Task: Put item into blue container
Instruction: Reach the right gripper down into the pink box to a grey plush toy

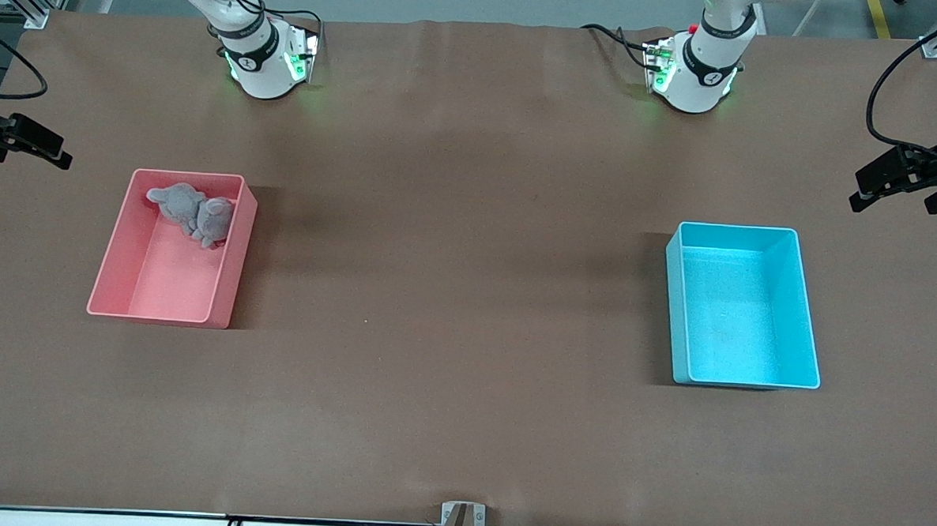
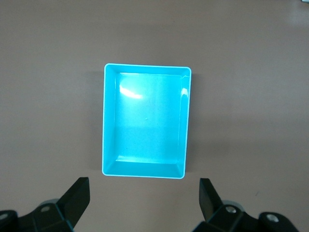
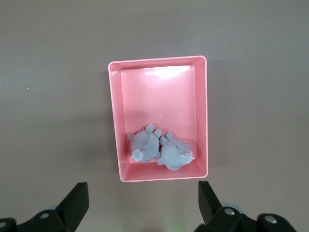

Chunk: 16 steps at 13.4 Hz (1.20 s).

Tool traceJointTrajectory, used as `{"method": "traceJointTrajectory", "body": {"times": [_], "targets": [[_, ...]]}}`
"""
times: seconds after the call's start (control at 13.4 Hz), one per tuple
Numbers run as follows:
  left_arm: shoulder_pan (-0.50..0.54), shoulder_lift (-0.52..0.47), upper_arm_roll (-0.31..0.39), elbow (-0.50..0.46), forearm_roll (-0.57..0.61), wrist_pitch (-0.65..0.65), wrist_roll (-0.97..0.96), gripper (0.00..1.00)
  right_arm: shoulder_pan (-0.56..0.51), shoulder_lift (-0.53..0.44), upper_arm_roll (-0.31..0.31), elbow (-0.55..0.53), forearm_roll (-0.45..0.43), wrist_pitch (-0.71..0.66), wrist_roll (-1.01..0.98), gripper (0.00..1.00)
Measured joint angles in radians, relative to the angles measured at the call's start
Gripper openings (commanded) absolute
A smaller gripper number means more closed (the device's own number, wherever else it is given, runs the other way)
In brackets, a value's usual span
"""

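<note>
Nothing done yet. Rectangular cyan-blue plastic bin (image 1: 743, 307) sitting empty toward the left arm's end of the table. Two grey plush toys (image 1: 194, 211) lying touching each other in the pink plastic bin (image 1: 120, 271) at the right arm's end, at its end farthest from the front camera. Everything left: pick, carry, drop. Left gripper (image 2: 145, 200) raised over the blue bin, jaws spread wide, empty. Right gripper (image 3: 143, 200) likewise over the pink bin, jaws released.
</note>
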<state>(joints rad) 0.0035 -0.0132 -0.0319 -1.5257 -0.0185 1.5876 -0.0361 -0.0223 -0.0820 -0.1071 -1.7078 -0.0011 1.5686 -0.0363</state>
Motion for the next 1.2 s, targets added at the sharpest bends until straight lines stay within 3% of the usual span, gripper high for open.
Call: {"method": "traceJointTrajectory", "body": {"times": [1.2], "targets": [[0.002, 0.0, 0.004, 0.001, 0.0, 0.02, 0.002, 1.0, 0.002, 0.017, 0.0, 0.034, 0.02, 0.022, 0.006, 1.0]]}}
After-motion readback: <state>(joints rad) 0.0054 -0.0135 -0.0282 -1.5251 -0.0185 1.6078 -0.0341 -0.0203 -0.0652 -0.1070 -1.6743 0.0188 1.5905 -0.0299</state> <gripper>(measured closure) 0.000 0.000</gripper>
